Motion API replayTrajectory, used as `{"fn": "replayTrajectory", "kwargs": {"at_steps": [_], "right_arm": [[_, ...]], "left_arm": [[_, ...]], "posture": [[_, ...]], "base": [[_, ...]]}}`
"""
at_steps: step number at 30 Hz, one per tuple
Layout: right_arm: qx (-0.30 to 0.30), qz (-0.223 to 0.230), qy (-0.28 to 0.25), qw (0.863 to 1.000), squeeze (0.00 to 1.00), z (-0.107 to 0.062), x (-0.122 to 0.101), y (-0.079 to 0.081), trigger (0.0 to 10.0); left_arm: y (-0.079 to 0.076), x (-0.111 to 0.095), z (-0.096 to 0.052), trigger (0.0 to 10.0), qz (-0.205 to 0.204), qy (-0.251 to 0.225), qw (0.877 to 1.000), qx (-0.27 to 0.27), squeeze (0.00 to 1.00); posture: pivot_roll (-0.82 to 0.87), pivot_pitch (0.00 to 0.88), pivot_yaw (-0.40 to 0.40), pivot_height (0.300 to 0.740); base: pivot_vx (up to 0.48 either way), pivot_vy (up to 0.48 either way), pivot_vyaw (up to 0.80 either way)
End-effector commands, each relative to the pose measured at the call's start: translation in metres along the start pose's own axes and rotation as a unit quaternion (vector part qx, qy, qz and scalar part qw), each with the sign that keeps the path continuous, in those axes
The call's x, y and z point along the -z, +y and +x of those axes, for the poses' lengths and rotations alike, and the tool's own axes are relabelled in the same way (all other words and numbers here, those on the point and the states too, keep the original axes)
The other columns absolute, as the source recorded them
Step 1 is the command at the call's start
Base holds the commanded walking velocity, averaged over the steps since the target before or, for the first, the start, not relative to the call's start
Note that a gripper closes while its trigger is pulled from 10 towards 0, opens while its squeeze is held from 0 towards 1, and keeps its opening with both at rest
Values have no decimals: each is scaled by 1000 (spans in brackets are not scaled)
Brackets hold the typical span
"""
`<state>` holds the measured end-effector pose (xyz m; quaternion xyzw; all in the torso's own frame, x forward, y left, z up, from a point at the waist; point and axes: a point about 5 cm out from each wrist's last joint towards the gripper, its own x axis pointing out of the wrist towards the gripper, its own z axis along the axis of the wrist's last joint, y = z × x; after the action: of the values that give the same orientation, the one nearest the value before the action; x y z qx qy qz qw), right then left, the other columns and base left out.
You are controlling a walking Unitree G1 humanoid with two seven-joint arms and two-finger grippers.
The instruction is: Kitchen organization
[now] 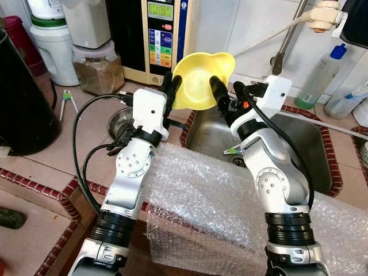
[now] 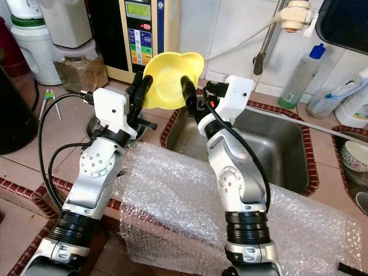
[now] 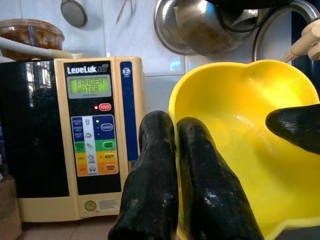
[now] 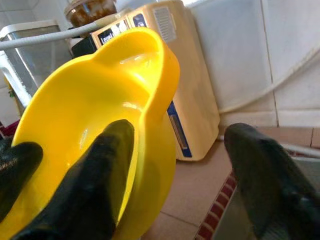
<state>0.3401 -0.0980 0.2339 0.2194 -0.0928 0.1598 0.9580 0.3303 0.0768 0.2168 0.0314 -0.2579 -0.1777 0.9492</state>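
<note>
A sheet of bubble wrap (image 1: 218, 201) lies nearest, draped over the front edge of the counter (image 1: 92, 123) and covering the near rim of the sink (image 1: 299, 144); its lower edge is cut off by the frame. Two silver arms rise through it, their bases out of sight.

One yellow bowl (image 1: 202, 79) is held up in the air above the sink's back-left corner, tipped so its hollow faces the robot. The left end effector (image 1: 171, 87) pinches the bowl's left rim; in the left wrist view its two fingers (image 3: 155, 180) lie pressed close together on the rim, and whether plastic sits between them is hard to make out. The right end effector (image 4: 177, 175) stands spread wide: one finger (image 4: 97, 175) rests inside the bowl, the other (image 4: 265, 175) hangs free well to the side, touching nothing.

One round metal dish (image 1: 121, 121) sits on the counter behind the left arm, half hidden by it. The sink's basin is partly blocked by the right arm.

Against the back wall stand one water machine (image 1: 161, 40) with a lit green display, one jar (image 1: 98, 66) of brown contents beside it, and two plastic bottles (image 1: 322, 77) right of the sink, the far one cut off. Open counter lies left of the sink, bounded by a dark red tile edge.
</note>
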Motion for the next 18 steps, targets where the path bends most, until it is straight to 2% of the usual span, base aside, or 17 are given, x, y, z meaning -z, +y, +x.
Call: {"fn": "replayTrajectory", "kwargs": {"at_steps": [1,6,7,10,18], "right_arm": [[17,9,6,1000,0,2,-2,-5,0],[41,46,29,998,0,7,-3,-7,0],[40,71,43,996,0,8,0,-7,0],[35,88,59,994,0,9,3,-6,0],[36,88,88,992,0,8,8,-5,0]], "left_arm": [[-5,-9,2,0,-2,-25,1000,9,0],[-8,-11,2,0,-4,-29,999,13,0],[-9,-11,2,0,-7,-31,999,15,0],[-11,-12,3,0,-7,-33,999,19,0],[-11,-11,1,0,-7,-31,999,17,0]], "posture": [[-7,52,-61,740],[-11,51,-63,740],[-11,55,-65,740],[-8,55,-67,740],[-8,56,-67,740]], "base": [[0,0,0],[0,0,0],[0,0,0],[0,0,0],[0,0,0]]}}
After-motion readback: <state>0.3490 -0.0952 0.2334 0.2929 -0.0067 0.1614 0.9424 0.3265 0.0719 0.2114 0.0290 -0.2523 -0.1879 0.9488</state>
